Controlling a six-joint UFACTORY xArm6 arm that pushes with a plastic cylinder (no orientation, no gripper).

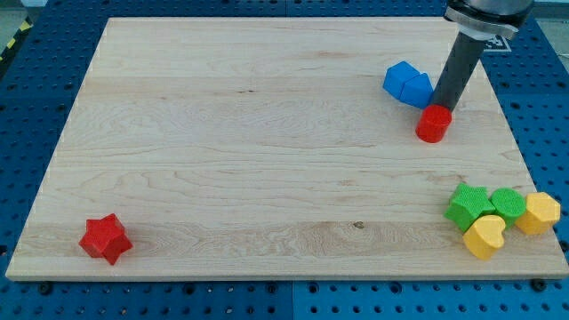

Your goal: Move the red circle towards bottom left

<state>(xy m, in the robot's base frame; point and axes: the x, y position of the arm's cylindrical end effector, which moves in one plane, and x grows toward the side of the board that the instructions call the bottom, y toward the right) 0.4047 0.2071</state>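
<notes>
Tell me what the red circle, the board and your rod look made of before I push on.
Red circle: probably painted wood or plastic; flat, even colour, soft sheen, no visible grain. Board: pale wood, with grain lines and small knots showing, matte. Rod: dark, smooth, slightly glossy, maybe plastic or coated metal. My tip sits at the circle's top edge.

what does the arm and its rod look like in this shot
A straight dark grey, nearly black cylindrical rod hangs from a wider dark round mount with a white-edged label. My tip is the rod's plain, unmarked lower end. No cables show.
</notes>
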